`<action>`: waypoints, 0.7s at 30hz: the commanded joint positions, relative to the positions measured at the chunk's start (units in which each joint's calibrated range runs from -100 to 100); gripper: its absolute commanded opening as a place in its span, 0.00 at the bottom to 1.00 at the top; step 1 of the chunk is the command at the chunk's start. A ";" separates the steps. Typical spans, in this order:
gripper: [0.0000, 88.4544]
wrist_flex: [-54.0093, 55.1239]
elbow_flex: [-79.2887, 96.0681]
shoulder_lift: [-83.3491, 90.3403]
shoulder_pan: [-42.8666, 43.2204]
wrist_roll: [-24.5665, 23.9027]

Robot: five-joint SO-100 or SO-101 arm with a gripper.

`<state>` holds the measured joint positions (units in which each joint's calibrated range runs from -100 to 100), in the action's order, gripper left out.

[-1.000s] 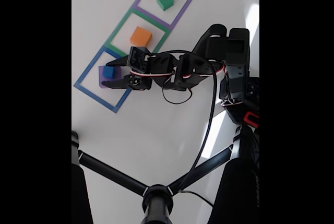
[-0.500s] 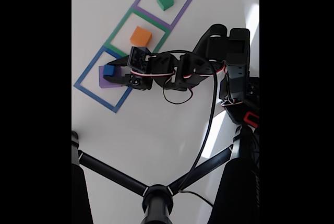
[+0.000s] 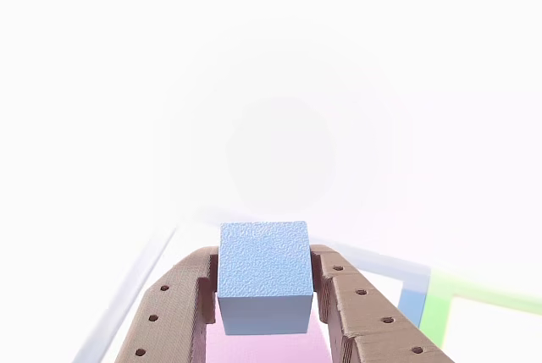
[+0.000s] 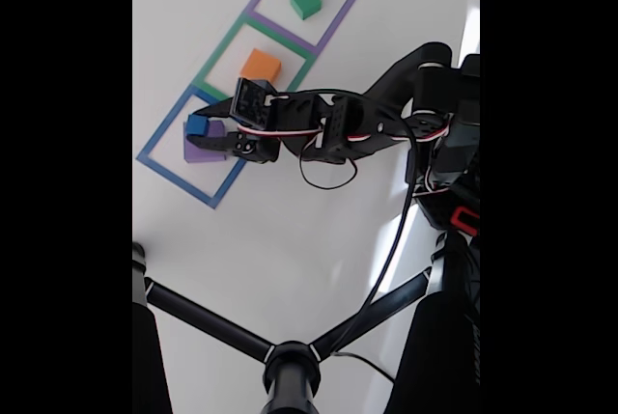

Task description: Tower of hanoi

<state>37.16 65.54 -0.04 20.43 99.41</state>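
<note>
A: So, where's the blue cube (image 3: 263,277)?

B: Clamped between the gripper (image 4: 214,128) fingers, just above the purple block (image 4: 200,150) in the blue square (image 4: 177,169).

A: And the next move?

B: Probably lift straight up, keeping the squeeze even, so the purple block isn't dragged, then carry it toward the orange cube (image 4: 261,66).

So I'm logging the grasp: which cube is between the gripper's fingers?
The blue cube, held by the gripper over the purple block; the orange cube and green cube sit apart.
</note>
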 commanded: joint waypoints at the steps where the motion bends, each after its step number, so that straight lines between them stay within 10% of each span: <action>1: 0.03 -13.03 -1.99 12.84 0.19 0.59; 21: 0.03 -102.02 -46.99 40.70 -11.80 0.59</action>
<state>-49.44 34.29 38.37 11.34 99.80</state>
